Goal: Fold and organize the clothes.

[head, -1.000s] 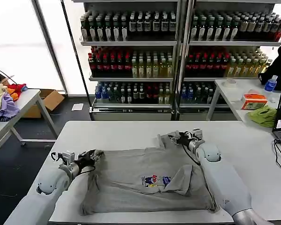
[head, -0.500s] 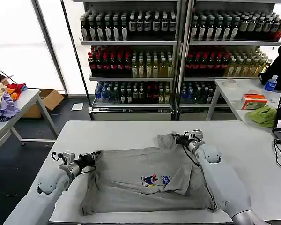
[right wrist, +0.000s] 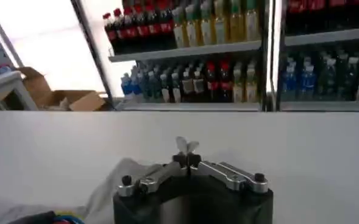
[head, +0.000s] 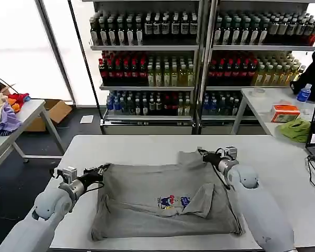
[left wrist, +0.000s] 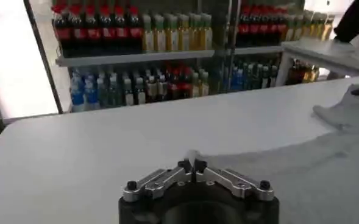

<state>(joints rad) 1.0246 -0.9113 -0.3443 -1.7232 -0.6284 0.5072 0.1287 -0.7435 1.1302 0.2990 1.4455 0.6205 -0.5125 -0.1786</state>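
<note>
Both grippers have risen since the earlier pictures, lifting the cloth's far edge a little from the white table. The left gripper is pinched shut on the shirt's far hem corner; the right gripper is pinched shut on the far right sleeve, a small tuft of fabric showing between its fingertips. The light grey shirt lies front-up mid-table, its small multicoloured chest print near the middle. One flap is turned over beside the print, and soft ripples run through the limp cotton. To do this well, I judge the pull should stay even and low, so the thin knit slides flat without slipping free.
</note>
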